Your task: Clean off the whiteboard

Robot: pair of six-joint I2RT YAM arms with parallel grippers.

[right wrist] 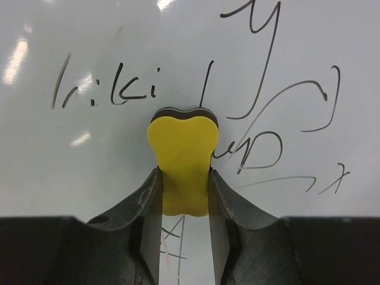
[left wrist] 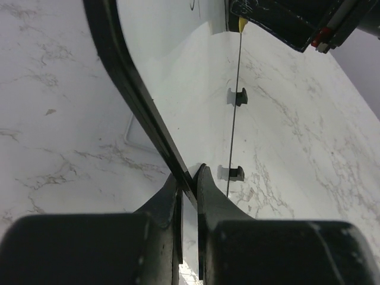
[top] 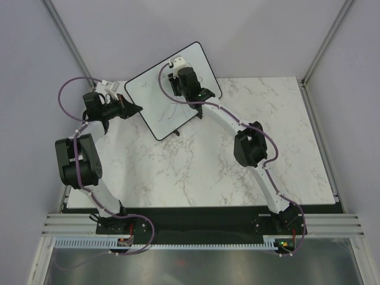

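The whiteboard [top: 151, 98] stands tilted at the back of the table, with black scribbles on its face [right wrist: 89, 148]. My left gripper [top: 138, 108] is shut on its left edge. In the left wrist view the fingertips [left wrist: 205, 181] pinch the thin black rim [left wrist: 127, 77]. My right gripper [top: 176, 84] is over the board's right part. It is shut on a yellow eraser [right wrist: 183, 157], whose dark pad presses on the board between the writing. The eraser's tip also shows in the left wrist view [left wrist: 242, 24].
The marble table [top: 237, 154] stretches in front and to the right of the board. Two small black feet [left wrist: 237, 96] hold the board's lower edge. Grey walls and metal posts [top: 323, 44] close in the back and sides.
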